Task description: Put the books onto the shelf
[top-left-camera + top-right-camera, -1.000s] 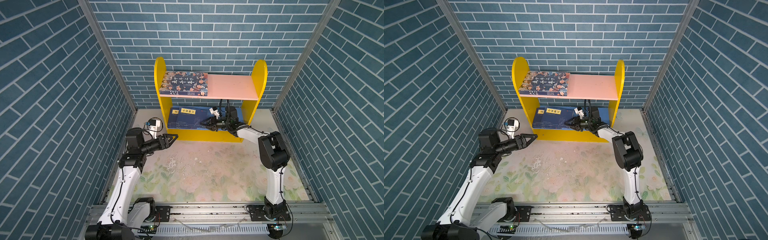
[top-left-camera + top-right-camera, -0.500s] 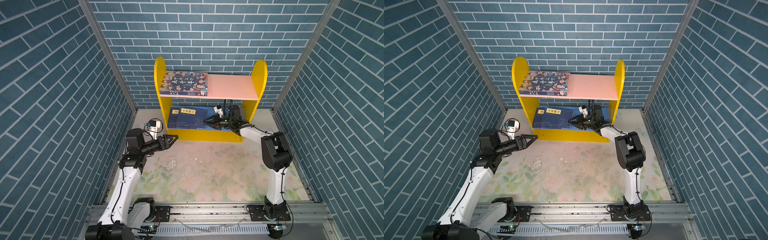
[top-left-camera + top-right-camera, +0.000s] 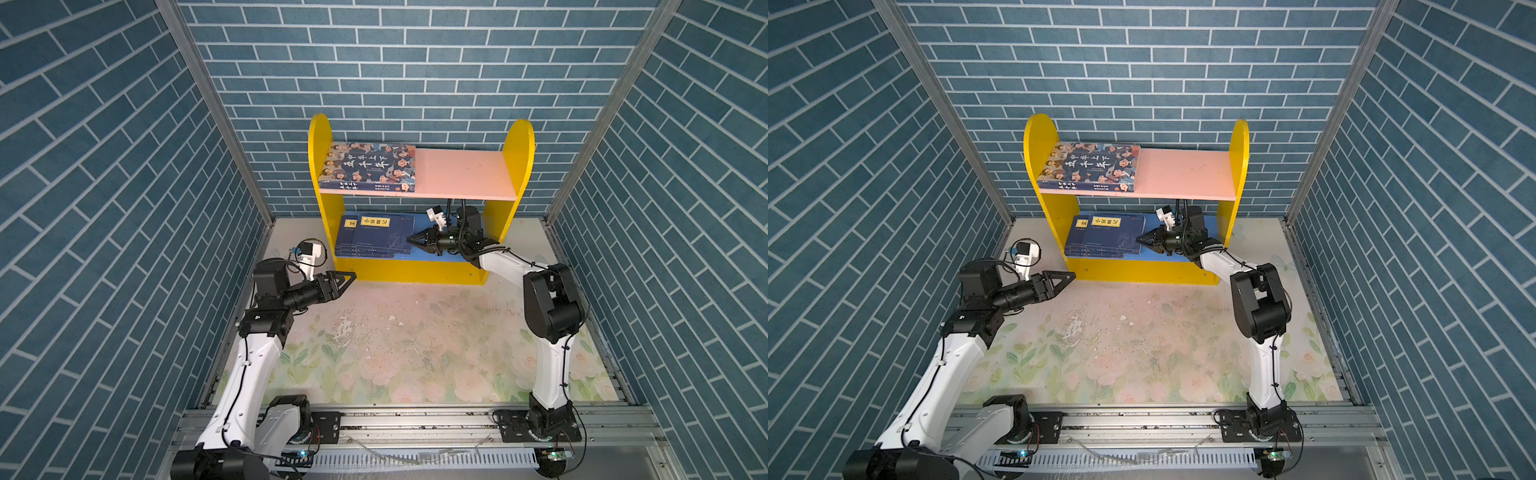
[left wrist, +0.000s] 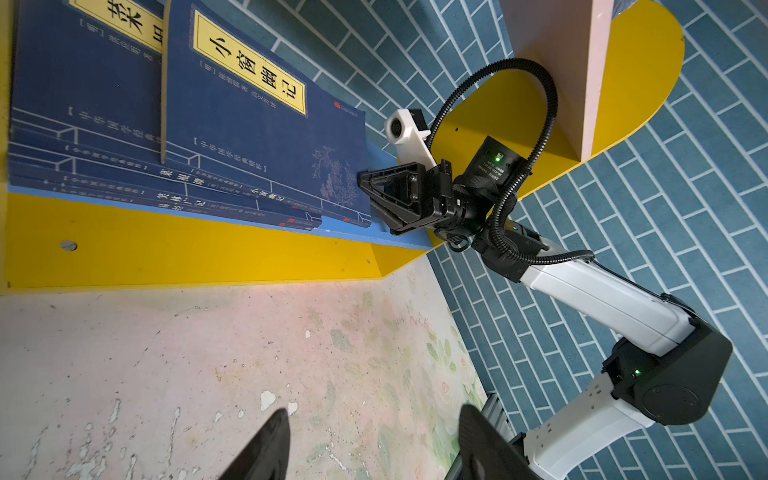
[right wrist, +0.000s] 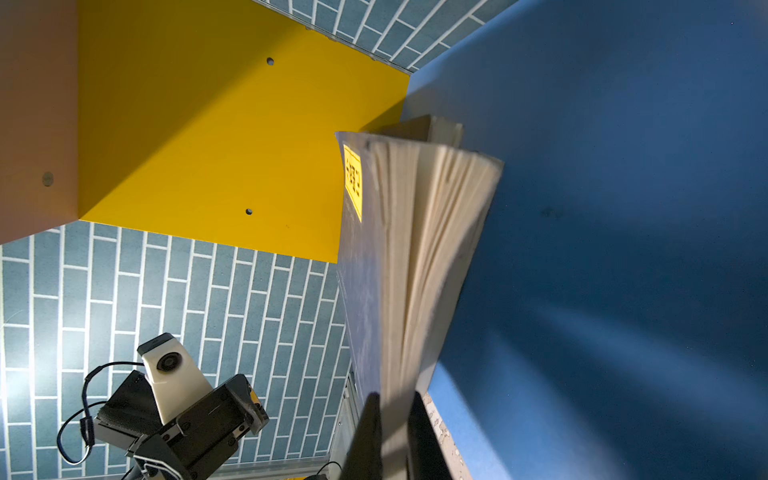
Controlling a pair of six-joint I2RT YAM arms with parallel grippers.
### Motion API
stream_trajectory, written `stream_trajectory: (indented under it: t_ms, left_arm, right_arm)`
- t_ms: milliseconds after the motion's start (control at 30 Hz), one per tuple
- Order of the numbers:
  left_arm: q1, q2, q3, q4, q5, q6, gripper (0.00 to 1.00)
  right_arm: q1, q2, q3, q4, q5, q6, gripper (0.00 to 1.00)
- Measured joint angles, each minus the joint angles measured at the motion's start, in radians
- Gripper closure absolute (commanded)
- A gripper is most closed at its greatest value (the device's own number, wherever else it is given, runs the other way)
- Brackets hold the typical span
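Navy books inside yellow shelf

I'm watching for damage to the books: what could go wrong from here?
1. The right gripper seems to pinch only some fanned pages of the top navy book; pulling could crease or tear them.
2. That book lies offset on the navy stack; a shove may drag the stack over the front edge of the lower blue board.
3. Raising the arm could strike the pink upper board just above.
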Motion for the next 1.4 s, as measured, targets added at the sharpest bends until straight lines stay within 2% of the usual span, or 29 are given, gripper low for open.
stream_trajectory:
  t_ms: [600,833,1400]
  left_arm:
    - [0.001,0.011,0.036,-0.106,-0.101,0.078,0.34]
    - [0.001,0.011,0.036,-0.108,-0.105,0.082,0.34]
    - [0.001,0.010,0.037,-0.106,-0.101,0.075,0.34]
  right_arm:
    - [0.045,0.039,0.080,-0.060,0.021,0.000,0.96]
    - [0.060,0.048,0.101,-0.083,0.047,0.000,1.00]
    - [0.075,0.076,0.139,-0.076,0.090,0.003,1.00]
